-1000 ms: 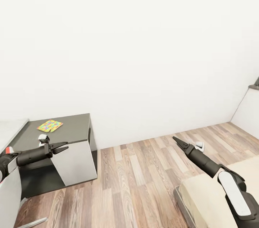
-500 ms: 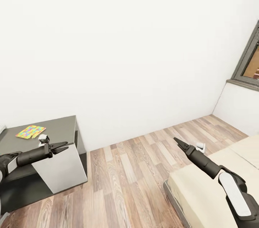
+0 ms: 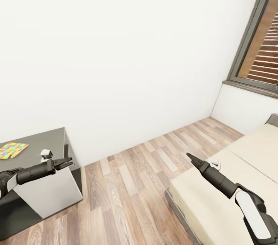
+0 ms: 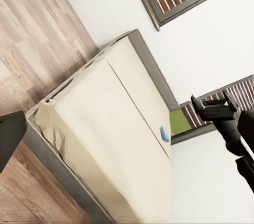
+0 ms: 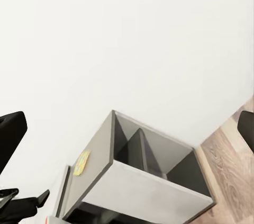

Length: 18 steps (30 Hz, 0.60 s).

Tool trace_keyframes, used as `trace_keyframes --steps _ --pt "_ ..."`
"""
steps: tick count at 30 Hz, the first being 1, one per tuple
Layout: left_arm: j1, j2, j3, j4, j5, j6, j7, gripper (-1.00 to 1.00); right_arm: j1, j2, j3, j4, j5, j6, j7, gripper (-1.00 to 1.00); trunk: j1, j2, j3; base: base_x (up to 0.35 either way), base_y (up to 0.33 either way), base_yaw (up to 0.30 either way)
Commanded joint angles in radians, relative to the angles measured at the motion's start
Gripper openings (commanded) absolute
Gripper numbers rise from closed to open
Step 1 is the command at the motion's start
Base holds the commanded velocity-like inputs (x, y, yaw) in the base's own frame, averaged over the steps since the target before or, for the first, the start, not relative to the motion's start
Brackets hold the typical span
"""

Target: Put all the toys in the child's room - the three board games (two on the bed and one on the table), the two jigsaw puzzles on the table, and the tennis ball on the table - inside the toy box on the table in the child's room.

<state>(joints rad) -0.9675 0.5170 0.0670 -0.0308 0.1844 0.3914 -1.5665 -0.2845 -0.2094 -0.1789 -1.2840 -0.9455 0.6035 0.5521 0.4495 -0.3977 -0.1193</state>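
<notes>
Child's room with white wall, plank floor and window: the bed lies at right with, in the left wrist view, a small blue game box on its far end, lettering too small to read. The counter at left carries one puzzle near its far edge. The left claw hangs released and empty beside the counter's corner, and the right claw, over the bed's near corner, is open and empty too.
</notes>
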Motion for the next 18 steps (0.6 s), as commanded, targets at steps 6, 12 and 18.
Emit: trace_keyframes --steps 6,12,18 --pt "0.034 0.003 0.01 -0.004 -0.004 0.011 -0.004 1.0 -0.001 -0.002 -0.004 0.03 -0.008 0.009 0.001 1.0 0.001 -0.002 -0.007 -0.063 0.0 -0.248" --pt "0.04 0.0 0.014 -0.01 -0.002 0.012 -0.004 1.0 -0.001 -0.004 -0.047 0.071 -0.007 0.01 0.014 1.0 0.001 -0.002 -0.011 -0.023 0.0 -0.248" --pt "0.041 -0.002 0.018 -0.012 -0.002 0.011 -0.004 1.0 -0.001 -0.005 -0.091 0.089 -0.006 0.01 0.057 1.0 0.001 -0.002 -0.016 -0.003 0.0 -0.248"
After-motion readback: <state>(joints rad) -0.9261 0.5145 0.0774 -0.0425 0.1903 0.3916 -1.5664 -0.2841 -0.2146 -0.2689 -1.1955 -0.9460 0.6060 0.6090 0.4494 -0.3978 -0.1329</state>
